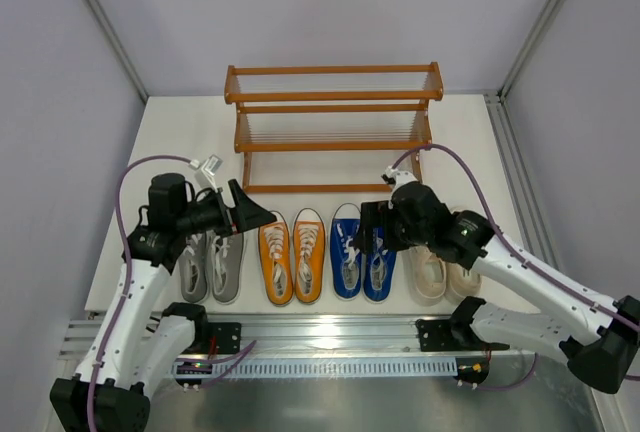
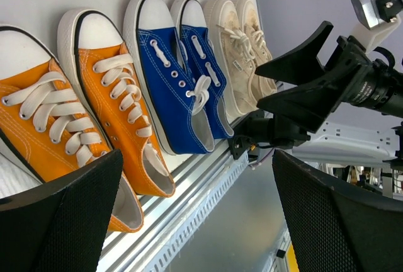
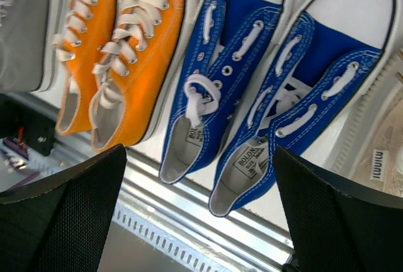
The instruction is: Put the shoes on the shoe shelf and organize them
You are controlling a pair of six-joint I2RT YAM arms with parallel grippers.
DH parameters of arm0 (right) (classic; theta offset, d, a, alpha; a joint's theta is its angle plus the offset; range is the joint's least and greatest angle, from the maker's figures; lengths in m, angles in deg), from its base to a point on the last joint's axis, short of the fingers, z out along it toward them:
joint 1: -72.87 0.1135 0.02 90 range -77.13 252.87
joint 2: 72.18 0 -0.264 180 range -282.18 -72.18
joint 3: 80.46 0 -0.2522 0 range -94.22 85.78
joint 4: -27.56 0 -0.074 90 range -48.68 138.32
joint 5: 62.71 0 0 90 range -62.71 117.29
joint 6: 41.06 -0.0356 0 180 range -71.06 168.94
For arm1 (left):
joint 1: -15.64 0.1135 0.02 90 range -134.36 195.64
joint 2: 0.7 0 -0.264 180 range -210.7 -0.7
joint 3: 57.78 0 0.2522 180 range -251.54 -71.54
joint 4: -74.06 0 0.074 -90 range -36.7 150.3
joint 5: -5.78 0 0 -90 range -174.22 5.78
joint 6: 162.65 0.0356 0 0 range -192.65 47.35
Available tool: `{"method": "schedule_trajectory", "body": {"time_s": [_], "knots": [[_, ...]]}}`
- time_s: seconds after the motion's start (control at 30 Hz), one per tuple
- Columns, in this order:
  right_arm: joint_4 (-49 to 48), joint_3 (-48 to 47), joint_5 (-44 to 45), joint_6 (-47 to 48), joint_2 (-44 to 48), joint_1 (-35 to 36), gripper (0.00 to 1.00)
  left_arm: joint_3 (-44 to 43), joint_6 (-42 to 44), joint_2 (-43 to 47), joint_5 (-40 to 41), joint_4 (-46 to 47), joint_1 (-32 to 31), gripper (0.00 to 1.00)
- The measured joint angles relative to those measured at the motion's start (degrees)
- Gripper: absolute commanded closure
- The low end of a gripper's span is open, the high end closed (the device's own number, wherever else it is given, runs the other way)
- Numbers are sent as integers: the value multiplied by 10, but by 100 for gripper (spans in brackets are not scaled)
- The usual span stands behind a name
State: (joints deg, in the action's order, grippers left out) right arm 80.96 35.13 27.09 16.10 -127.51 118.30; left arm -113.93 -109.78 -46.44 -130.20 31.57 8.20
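The white table (image 1: 180, 132) carries the orange-brown two-tier shoe shelf (image 1: 333, 97) at its far side. All the shoes stand on the table in front of the shelf, in one row along the near edge with heels toward it. From left to right they are the grey pair (image 1: 224, 267), orange pair (image 1: 276, 262), blue pair (image 1: 347, 257) and cream pair (image 1: 430, 274). The left gripper (image 1: 255, 210) hovers by the grey and orange toes, and the right gripper (image 1: 366, 232) hovers over the blue pair. Both have their jaws spread wide and hold nothing.
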Motion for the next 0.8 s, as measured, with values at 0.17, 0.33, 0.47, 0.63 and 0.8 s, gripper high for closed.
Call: {"method": "schedule_trajectory", "body": {"time_s": [0.17, 0.33, 0.47, 0.63, 0.8], "knots": [[26, -2, 95, -42, -60, 53, 0, 0, 5, 6, 20, -20, 0, 0], [36, -2, 153, -101, -110, 103, 0, 0, 6, 6, 35, -28, 0, 0], [29, -2, 182, -141, -127, 111, 0, 0, 6, 6, 45, -34, 0, 0], [15, -2, 212, -175, -163, 111, 8, 0, 6, 7, 55, -42, 0, 0], [-6, -2, 220, -197, -232, 111, 23, 0, 6, 11, 60, -45, 0, 0]]}}
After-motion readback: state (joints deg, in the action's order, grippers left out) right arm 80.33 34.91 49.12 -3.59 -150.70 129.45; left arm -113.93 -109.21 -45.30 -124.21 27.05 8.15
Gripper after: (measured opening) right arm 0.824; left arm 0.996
